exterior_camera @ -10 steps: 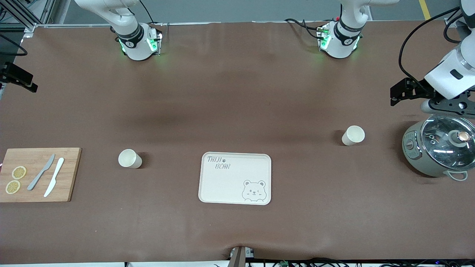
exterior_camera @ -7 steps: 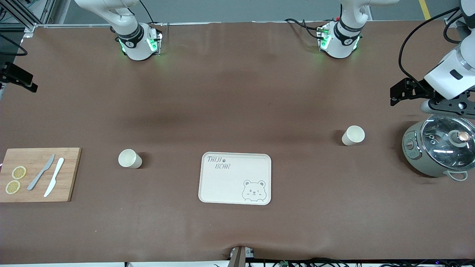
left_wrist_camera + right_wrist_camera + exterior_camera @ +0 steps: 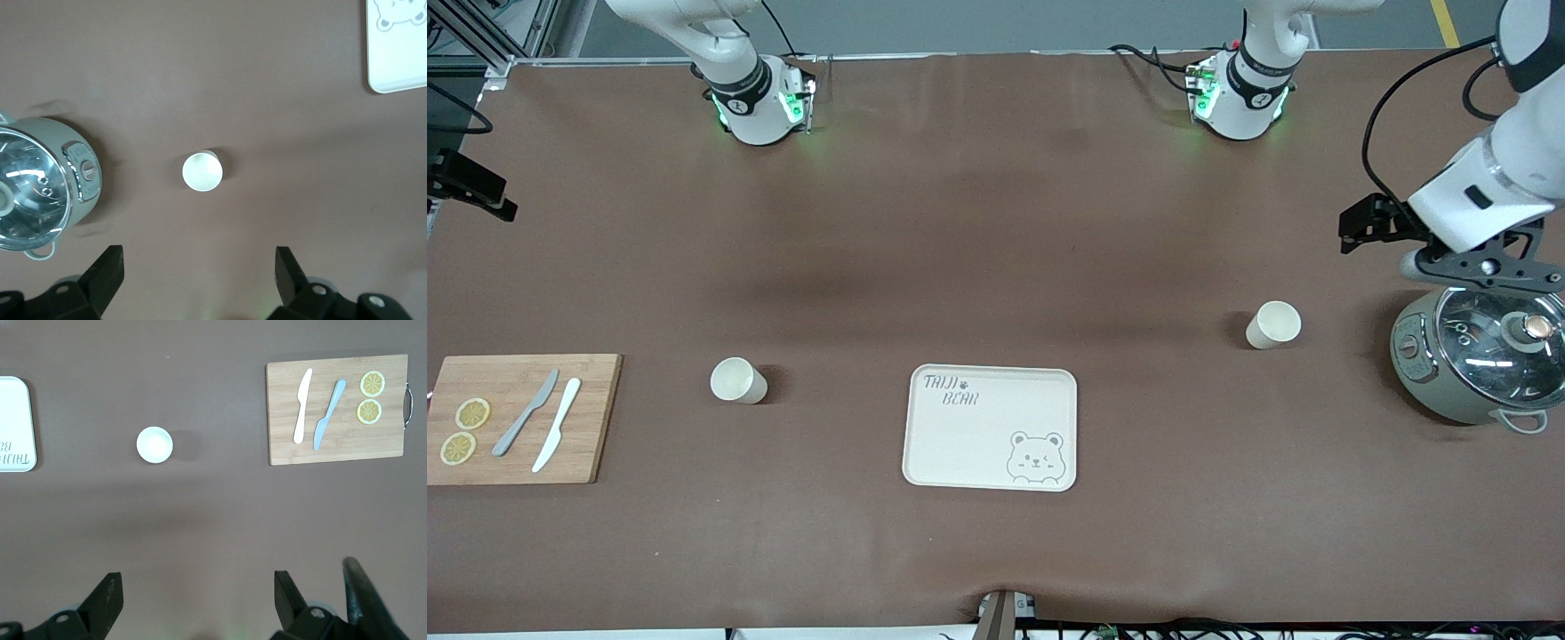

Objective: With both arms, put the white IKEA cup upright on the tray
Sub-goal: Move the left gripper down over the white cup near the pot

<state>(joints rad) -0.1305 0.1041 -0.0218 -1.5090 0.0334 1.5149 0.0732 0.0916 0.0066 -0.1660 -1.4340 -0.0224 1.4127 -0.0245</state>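
Tray [image 3: 991, 427]: cream, with a raised rim, lying flat on the table [image 3: 996, 222] at mid-length, in the half nearer the front camera; bear drawing and "TAIJI BEAR" lettering face up, and nothing sits on it.
Cup near right arm [image 3: 738, 380]: white, upright with its mouth open upward, standing on the table between the tray and the cutting board, apart from both.
Cup near left arm [image 3: 1272, 324]: white, upright, standing on the table between the tray and the cooker, a little farther from the front camera than the tray.
Left end effector [image 3: 199, 283]: up in the air toward the left arm's end of the table, over bare table beside the cooker; both fingers spread wide with nothing between them. Its wrist camera looks straight down on the cup near left arm.
Right end effector [image 3: 197, 603]: seen in the right wrist view and at the left edge of the front view; fingers spread wide and holding nothing, high over bare table, with the cup near right arm, a tray edge and the cutting board below.
Cooker [image 3: 1476, 357]: grey-green pot with a glass lid, at the left arm's end of the table.
Cutting board [image 3: 519, 418]: bamboo, at the right arm's end, carrying a grey knife [image 3: 525, 412], a white knife [image 3: 557, 424] and two lemon slices [image 3: 464, 431].
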